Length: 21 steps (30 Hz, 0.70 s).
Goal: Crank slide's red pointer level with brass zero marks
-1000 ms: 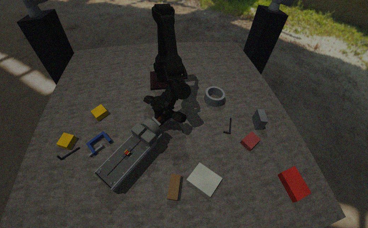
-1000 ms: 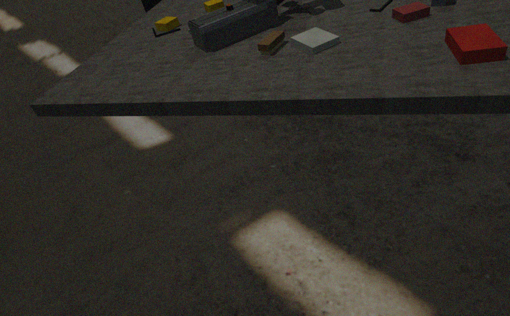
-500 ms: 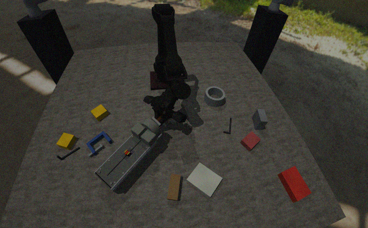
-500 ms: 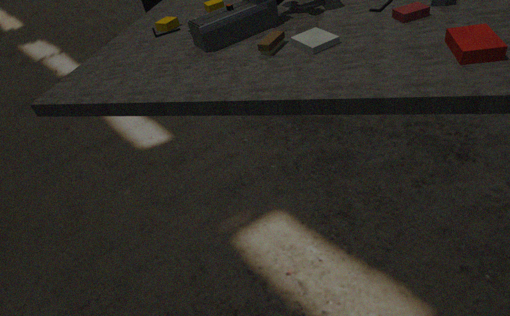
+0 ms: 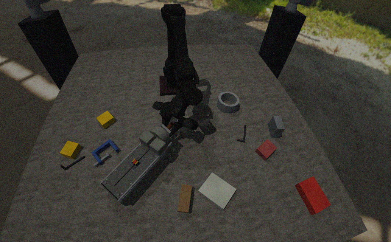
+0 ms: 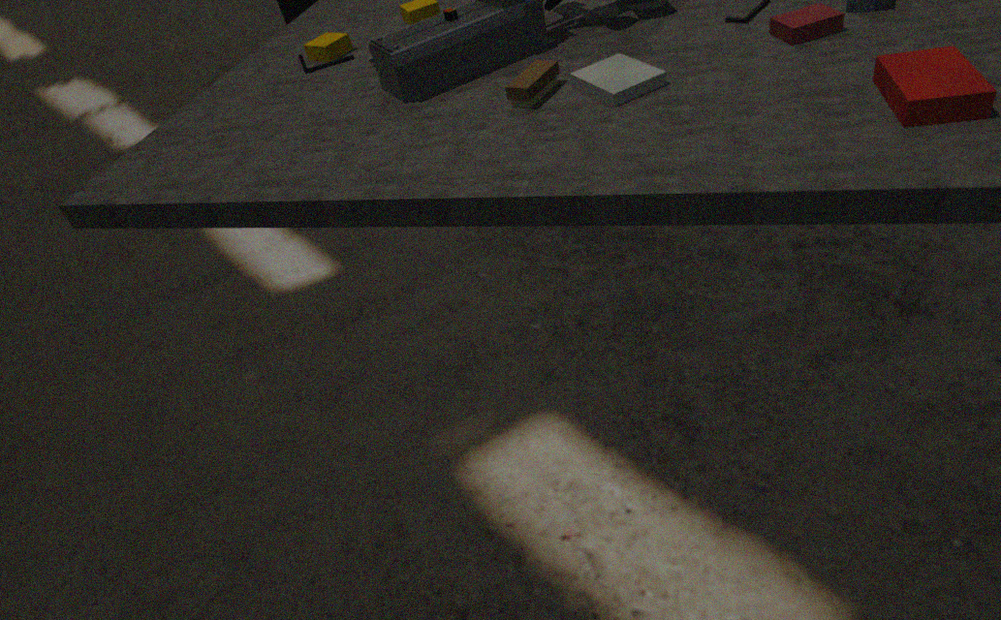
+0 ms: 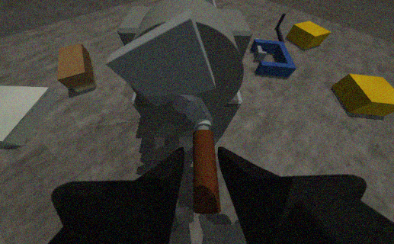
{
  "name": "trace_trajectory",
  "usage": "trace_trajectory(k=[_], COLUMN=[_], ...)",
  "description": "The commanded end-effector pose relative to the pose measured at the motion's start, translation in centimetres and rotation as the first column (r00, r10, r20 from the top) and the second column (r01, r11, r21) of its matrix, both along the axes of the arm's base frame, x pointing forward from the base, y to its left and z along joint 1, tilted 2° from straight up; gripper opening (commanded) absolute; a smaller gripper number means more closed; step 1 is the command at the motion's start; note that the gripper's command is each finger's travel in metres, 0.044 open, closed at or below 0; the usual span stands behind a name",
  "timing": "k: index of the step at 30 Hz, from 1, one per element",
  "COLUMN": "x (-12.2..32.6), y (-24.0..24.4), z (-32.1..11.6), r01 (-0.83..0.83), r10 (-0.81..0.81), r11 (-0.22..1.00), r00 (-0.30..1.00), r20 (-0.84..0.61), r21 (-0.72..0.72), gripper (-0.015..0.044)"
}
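The grey machine (image 5: 120, 187) (image 6: 457, 57) stands on the table with a slot along its top. The small red pointer (image 5: 134, 162) sits about midway along the slot, close to the brass marks; the view is too small and dark to tell whether they are exactly level. At the near-arm end is the grey crank wheel (image 7: 228, 69) with a crank arm (image 7: 167, 65) and a red-brown handle (image 7: 206, 168). My gripper (image 7: 200, 151) (image 5: 170, 126) is open around the handle, with a narrow gap beside it in the wrist view. The arm partly hides the handle in the top view.
Two yellow blocks (image 5: 105, 118) (image 5: 70, 149), a blue bracket (image 5: 100, 148) and a black L-shaped rod (image 5: 73, 162) lie left of the machine. An orange-brown block (image 5: 185, 198), a white slab (image 5: 217, 190), a grey ring (image 5: 228, 105) and red blocks (image 5: 266, 149) (image 5: 315, 195) lie right.
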<state>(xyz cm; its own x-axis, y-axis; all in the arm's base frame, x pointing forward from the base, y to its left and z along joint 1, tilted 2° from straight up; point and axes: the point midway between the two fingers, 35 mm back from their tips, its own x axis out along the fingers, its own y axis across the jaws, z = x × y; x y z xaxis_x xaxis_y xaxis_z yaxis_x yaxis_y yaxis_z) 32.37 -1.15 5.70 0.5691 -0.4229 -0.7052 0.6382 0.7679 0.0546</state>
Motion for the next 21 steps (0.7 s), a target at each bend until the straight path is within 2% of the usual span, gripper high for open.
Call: trace_trajectory(k=[1,8,21], x=[0.0,0.0,-0.1], y=[0.0,0.0,-0.2], z=[0.0,0.0,5.1], r01=[0.000,0.000,0.000], r10=[0.000,0.000,0.000], r11=[1.000,1.000,1.000], r00=[1.000,1.000,1.000], r20=[0.000,0.000,0.001], r21=[-0.001,-0.001,0.000], gripper=[0.0262,0.0440,0.0440])
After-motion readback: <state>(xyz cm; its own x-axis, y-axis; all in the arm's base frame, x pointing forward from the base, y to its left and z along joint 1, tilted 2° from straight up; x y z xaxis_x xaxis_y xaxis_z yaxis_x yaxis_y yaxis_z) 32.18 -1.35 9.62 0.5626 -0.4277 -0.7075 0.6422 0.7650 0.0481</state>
